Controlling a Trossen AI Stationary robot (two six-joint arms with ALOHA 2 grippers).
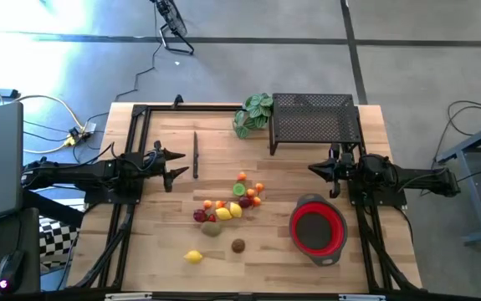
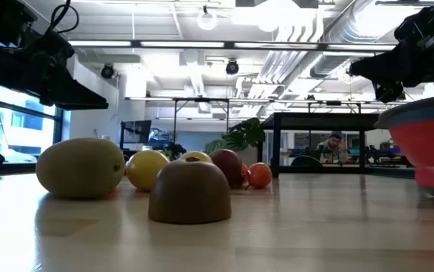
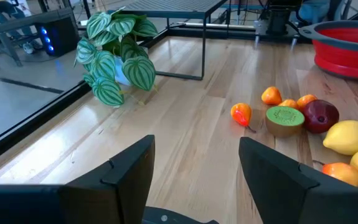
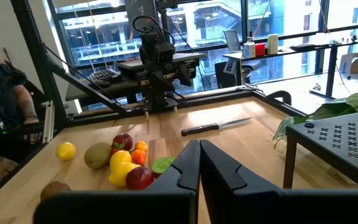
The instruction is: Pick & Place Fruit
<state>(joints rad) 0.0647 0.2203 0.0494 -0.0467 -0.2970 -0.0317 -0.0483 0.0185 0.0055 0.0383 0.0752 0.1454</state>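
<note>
The toy fruits (image 1: 227, 203) lie in a loose cluster mid-table: orange, red, yellow, green and brown pieces. A yellow one (image 1: 193, 257) and a brown one (image 1: 237, 245) rest apart, nearer the near edge. The low view shows a greenish-brown fruit (image 2: 81, 168) and a brown one (image 2: 190, 193) closest. My left gripper (image 1: 176, 164) hovers open, left of the cluster; its wrist view (image 3: 194, 168) shows bare wood between the fingers and the fruits (image 3: 291, 115) ahead. My right gripper (image 1: 315, 170) is shut, above the table to the right of the cluster, fingers together (image 4: 198, 163).
A red collapsible bowl (image 1: 317, 228) sits right of the fruit, near my right arm. A black mesh rack (image 1: 315, 121) stands at the far right, with a leafy plant (image 1: 254, 113) beside it. A knife (image 1: 196, 153) lies on the wood near my left gripper.
</note>
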